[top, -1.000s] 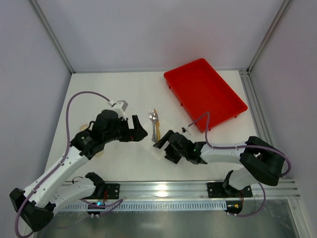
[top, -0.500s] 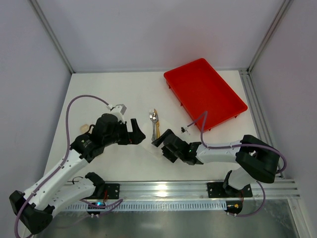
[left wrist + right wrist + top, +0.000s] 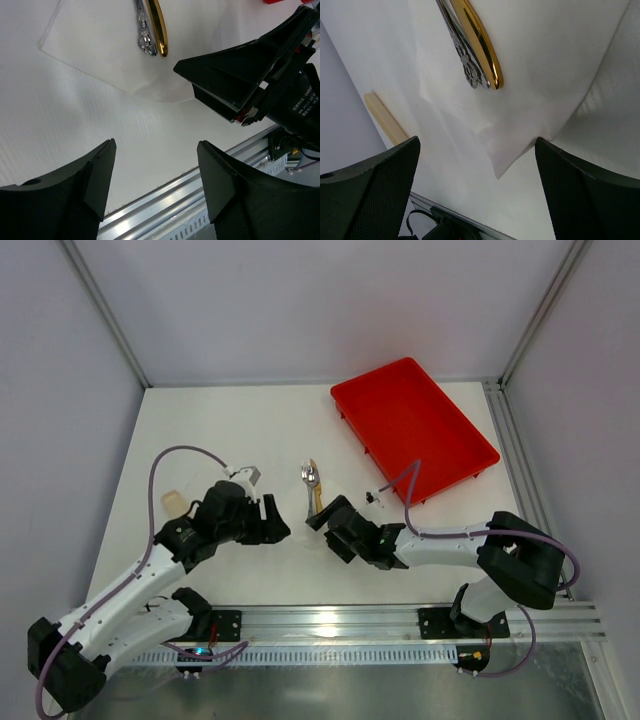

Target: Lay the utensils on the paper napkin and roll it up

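The paper napkin point(image 3: 306, 529) lies flat on the white table, between my two grippers. It shows more plainly in the left wrist view point(image 3: 110, 45) and the right wrist view point(image 3: 545, 75). The utensils point(image 3: 312, 485) lie side by side on it, one silver point(image 3: 145, 37) and one golden point(image 3: 160, 30), with handle ends toward me point(image 3: 480, 70). My left gripper point(image 3: 276, 527) is open and empty just left of the napkin's near corner point(image 3: 157, 165). My right gripper point(image 3: 320, 519) is open and empty over that near corner point(image 3: 477, 165), which lies between its fingers.
The red tray point(image 3: 412, 426) stands at the back right. A pale tan object point(image 3: 176, 504) lies on the table left of my left arm and shows in the right wrist view point(image 3: 385, 120). The metal rail point(image 3: 330, 620) runs along the near edge.
My left gripper has dropped lower and come nearer the front, beside the napkin's near corner. My right gripper has crept a little left and back over that corner.
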